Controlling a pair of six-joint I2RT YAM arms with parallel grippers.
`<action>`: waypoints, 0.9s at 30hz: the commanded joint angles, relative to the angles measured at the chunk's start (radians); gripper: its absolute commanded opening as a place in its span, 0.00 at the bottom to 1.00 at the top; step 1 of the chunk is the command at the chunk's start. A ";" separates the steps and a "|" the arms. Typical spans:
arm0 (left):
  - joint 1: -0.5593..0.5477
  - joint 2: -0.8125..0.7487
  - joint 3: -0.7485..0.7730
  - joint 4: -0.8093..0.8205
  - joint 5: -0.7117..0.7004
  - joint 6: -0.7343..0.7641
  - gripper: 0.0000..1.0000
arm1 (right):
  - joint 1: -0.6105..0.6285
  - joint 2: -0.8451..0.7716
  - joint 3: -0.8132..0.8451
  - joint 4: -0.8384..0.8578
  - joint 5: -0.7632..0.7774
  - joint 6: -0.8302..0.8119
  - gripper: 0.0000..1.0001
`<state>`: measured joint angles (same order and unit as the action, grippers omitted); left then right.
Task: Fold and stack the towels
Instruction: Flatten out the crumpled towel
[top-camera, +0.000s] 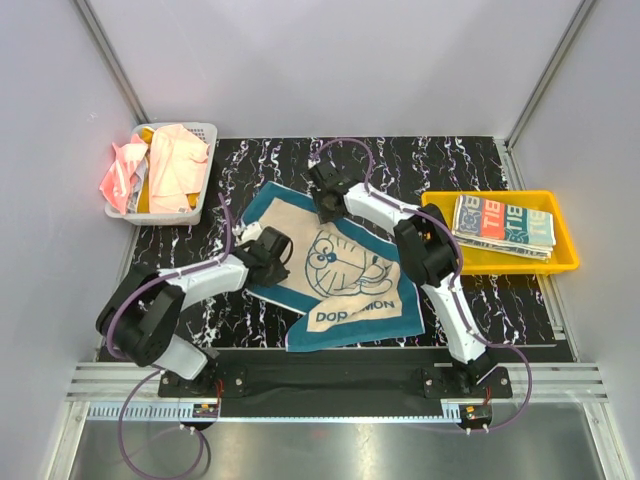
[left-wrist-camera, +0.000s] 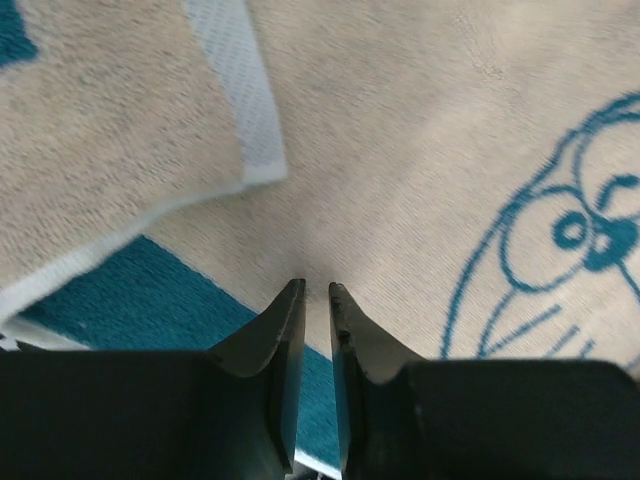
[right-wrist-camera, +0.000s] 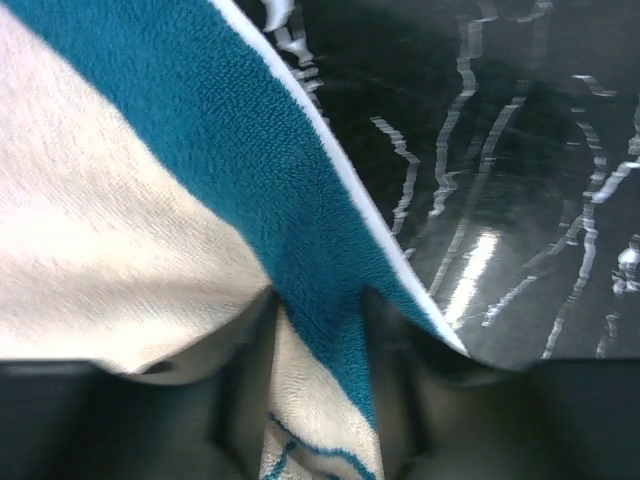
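– Left gripper (left-wrist-camera: 316, 288), close up: fingers nearly together, only a slit between them, tips down on the cream of the towel (top-camera: 345, 290). Is it pinching cloth?

– No, its wrist view shows none between the tips. It sits at the towel's left edge, just beside a corner flap turned over onto the cream.

– And the right gripper (right-wrist-camera: 320, 300)?

– Still partly open at the towel's far edge. The teal border runs down between its fingers, and that hem lies on the table (top-camera: 500, 300).

– Which step is this?

– Likely the start of the first fold. The towel lies spread mid-table, skewed to the table's edges. One folded towel (top-camera: 505, 225) sits in the tray (top-camera: 495, 268) at the right edge, and more cloths wait in the basket (top-camera: 210, 150) at the far-left corner.

– What does the next move call for?

– Probably a firm pinch by each gripper first. Then both arms need to lift together and carry the far-left side toward the near-right hem, keeping the cloth taut.

– How much room is there?

– Bare table shows along the far edge and between towel and tray. The near hem lies close to the table's near edge, and the right arm crosses over the cloth.
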<state>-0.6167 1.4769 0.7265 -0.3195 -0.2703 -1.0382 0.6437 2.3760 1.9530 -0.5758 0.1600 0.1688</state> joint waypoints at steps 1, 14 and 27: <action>0.038 0.039 0.051 0.031 0.002 0.026 0.20 | -0.016 -0.013 -0.052 -0.067 0.174 0.055 0.40; 0.110 0.546 0.773 -0.277 -0.020 0.288 0.15 | -0.184 -0.467 -0.669 0.051 0.115 0.242 0.26; 0.229 0.545 0.749 -0.181 0.123 0.418 0.29 | -0.098 -0.733 -0.921 0.159 0.044 0.359 0.58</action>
<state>-0.3695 2.0583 1.4765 -0.5495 -0.2035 -0.6792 0.5507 1.6707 0.9588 -0.4355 0.1673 0.5022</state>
